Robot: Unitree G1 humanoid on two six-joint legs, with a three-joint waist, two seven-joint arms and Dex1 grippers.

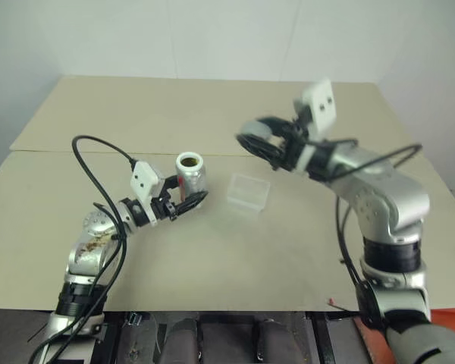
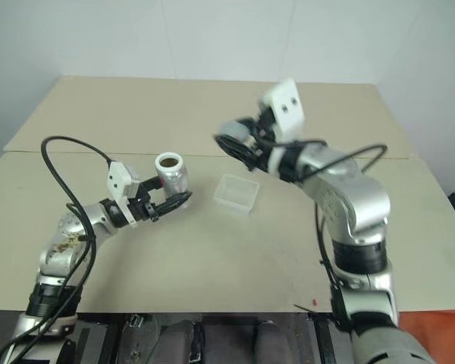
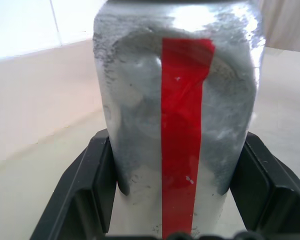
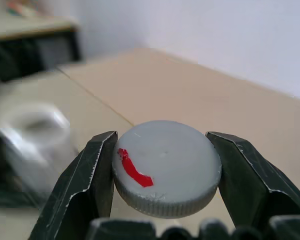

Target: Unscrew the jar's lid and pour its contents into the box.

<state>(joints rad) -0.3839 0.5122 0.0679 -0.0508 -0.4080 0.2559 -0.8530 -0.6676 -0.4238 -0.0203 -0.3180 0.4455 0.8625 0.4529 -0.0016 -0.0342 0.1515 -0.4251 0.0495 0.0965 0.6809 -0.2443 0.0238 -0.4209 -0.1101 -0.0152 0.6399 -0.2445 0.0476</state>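
The jar (image 1: 190, 174), a silvery cylinder with a vertical red stripe (image 3: 182, 130), is held upright above the table with its top open. My left gripper (image 1: 191, 199) is shut on the jar's lower body, one black finger (image 3: 90, 190) on each side. The lid (image 4: 167, 167), a grey disc with a small red mark, is clamped between the fingers of my right gripper (image 4: 165, 172). That gripper (image 1: 252, 141) hangs in the air to the right of the jar and above the table, behind the box. The clear plastic box (image 1: 248, 190) lies on the table just right of the jar.
The tan table (image 1: 212, 258) has a seam running across behind the jar, with a second tabletop section (image 1: 197, 106) beyond it. A black cable (image 1: 98, 144) loops up over my left arm. Open surface lies in front of the jar and box.
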